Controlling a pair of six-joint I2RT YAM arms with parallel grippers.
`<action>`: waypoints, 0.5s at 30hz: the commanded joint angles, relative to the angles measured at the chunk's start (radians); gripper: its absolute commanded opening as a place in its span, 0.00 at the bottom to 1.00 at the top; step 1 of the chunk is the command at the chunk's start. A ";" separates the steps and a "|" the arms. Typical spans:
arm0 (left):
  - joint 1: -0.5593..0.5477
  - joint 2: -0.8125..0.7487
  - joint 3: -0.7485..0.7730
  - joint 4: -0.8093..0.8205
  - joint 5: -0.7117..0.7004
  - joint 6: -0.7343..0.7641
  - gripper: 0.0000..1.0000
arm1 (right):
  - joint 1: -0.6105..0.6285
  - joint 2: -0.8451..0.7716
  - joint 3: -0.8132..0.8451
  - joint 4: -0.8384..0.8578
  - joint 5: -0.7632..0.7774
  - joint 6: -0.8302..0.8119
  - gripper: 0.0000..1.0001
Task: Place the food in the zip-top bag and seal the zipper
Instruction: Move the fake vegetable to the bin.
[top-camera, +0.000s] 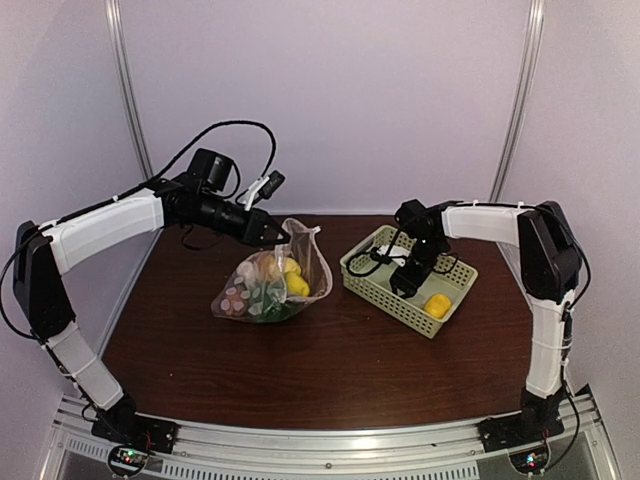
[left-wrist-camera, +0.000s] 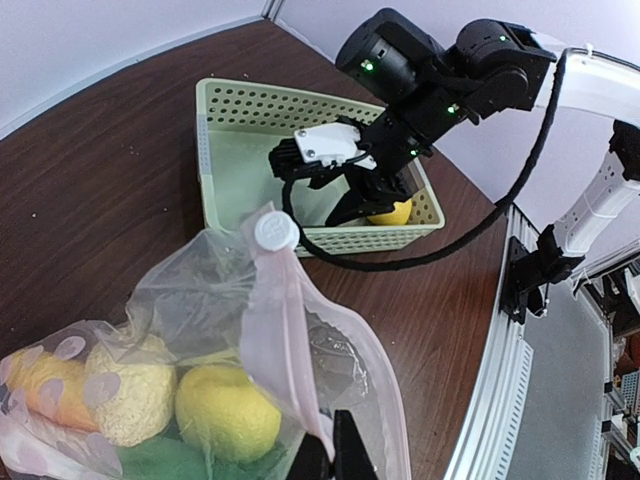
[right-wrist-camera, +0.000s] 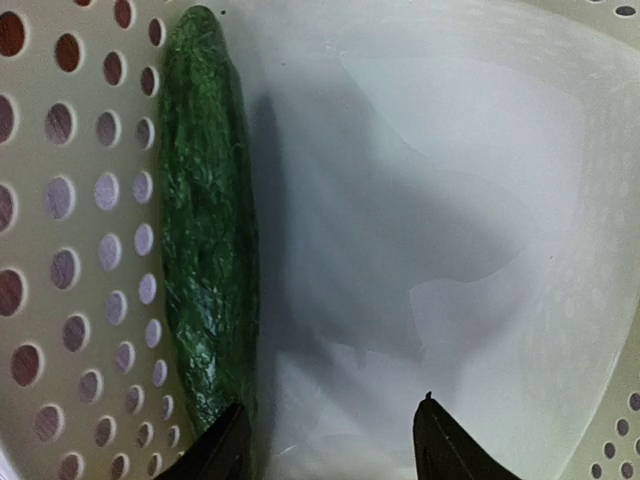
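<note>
One lemon (top-camera: 436, 306) and green vegetable (right-wrist-camera: 205, 260) occupy basket (top-camera: 385, 298).

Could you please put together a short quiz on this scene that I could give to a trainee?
1. Fill in: the left gripper holds the zip-top bag by its ___ edge.
2. True or false: the right gripper has its fingers open beside the dark green vegetable in the basket.
3. Where does the lemon not yet bagged lie? A in the basket; B in the zip-top bag; C between the left gripper's fingers.
Key: 1 mouth (the zipper edge); 2 true; 3 A.
</note>
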 joint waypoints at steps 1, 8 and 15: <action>-0.007 0.007 -0.009 0.047 -0.004 -0.002 0.00 | 0.011 0.033 0.032 -0.019 -0.117 -0.049 0.59; -0.007 0.008 -0.009 0.047 -0.005 -0.002 0.00 | 0.027 0.055 0.036 0.043 -0.002 0.011 0.60; -0.007 0.007 -0.009 0.048 -0.010 0.000 0.00 | 0.025 -0.020 0.053 -0.018 -0.195 -0.029 0.62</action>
